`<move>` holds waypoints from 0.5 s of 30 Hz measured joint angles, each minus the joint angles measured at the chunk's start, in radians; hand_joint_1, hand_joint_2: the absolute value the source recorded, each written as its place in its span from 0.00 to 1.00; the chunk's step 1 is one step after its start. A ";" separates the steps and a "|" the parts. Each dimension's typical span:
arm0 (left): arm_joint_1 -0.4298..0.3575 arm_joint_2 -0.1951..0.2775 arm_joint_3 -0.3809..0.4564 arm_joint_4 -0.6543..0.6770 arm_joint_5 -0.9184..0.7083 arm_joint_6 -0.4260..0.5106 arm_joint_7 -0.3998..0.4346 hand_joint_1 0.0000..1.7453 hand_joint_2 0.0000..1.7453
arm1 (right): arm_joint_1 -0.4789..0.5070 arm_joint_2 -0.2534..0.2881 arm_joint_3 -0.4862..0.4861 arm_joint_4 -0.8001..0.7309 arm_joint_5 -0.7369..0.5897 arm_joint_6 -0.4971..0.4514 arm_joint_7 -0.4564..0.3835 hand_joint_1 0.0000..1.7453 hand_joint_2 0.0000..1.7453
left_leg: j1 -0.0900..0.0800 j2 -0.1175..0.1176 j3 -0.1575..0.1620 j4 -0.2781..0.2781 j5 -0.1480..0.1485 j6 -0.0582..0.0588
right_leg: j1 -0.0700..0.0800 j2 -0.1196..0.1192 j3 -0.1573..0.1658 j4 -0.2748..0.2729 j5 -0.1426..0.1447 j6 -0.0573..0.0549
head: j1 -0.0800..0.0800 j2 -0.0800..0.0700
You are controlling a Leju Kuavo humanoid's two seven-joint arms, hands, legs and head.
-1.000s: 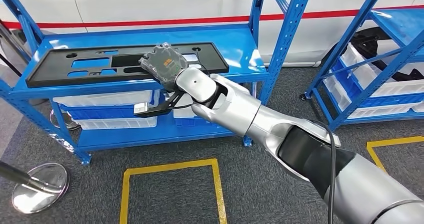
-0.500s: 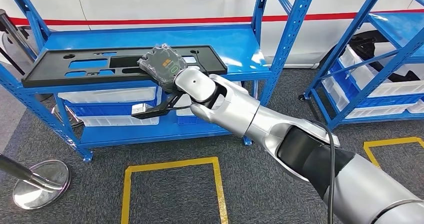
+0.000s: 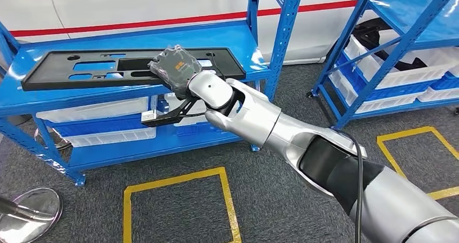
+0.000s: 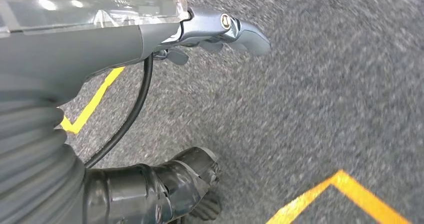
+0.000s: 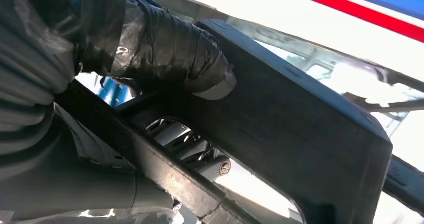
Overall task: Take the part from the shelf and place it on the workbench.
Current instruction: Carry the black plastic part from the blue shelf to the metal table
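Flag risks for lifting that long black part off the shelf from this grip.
1. The right hand grips the black part near one end, so the long free end may sag or twist out on lifting.
2. The blue upright stands close by that end; swinging the part out could strike it.
3. The part may drag along the shelf top.

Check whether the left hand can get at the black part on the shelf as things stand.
Probably not: the left hand hangs over the carpet, away from the shelf. The right hand already grips the black part.
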 joint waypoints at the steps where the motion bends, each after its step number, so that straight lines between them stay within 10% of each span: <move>1: -0.001 0.000 0.000 0.000 0.000 0.000 0.000 0.00 1.00 | -0.001 0.001 -0.001 0.000 0.000 0.000 0.000 1.00 1.00 | 0.001 -0.013 -0.005 0.013 -0.013 -0.006 | -0.005 0.010 0.001 -0.006 0.005 -0.005 | 0.000 0.000; 5: 0.001 0.001 0.001 0.000 -0.001 -0.001 -0.001 0.00 1.00 | -0.003 0.013 -0.001 0.002 0.000 0.001 0.000 1.00 1.00 | 0.009 -0.084 -0.100 0.236 -0.131 -0.023 | -0.014 0.055 0.000 -0.012 0.014 -0.014 | 0.000 0.000; 7: 0.002 0.002 0.003 0.000 -0.001 -0.001 -0.001 0.00 1.00 | -0.001 0.015 0.000 0.004 0.000 0.001 0.000 1.00 1.00 | 0.012 -0.088 -0.121 0.282 -0.128 -0.028 | -0.015 0.081 -0.002 -0.007 0.014 -0.014 | 0.000 0.000; 11: 0.003 0.003 0.005 -0.001 -0.001 -0.001 -0.001 0.00 1.00 | -0.004 0.018 0.000 0.005 0.000 0.002 0.000 1.00 1.00 | 0.025 -0.141 -0.014 0.055 -0.014 -0.030 | -0.015 0.132 -0.010 0.013 0.009 -0.002 | 0.000 0.000; 15: -0.001 0.002 0.005 -0.001 -0.002 -0.001 0.000 0.00 1.00 | -0.007 0.021 -0.001 0.007 0.000 0.003 0.000 1.00 1.00 | 0.028 -0.137 0.003 0.008 -0.006 -0.018 | -0.017 0.172 -0.031 0.018 0.018 0.024 | 0.000 0.000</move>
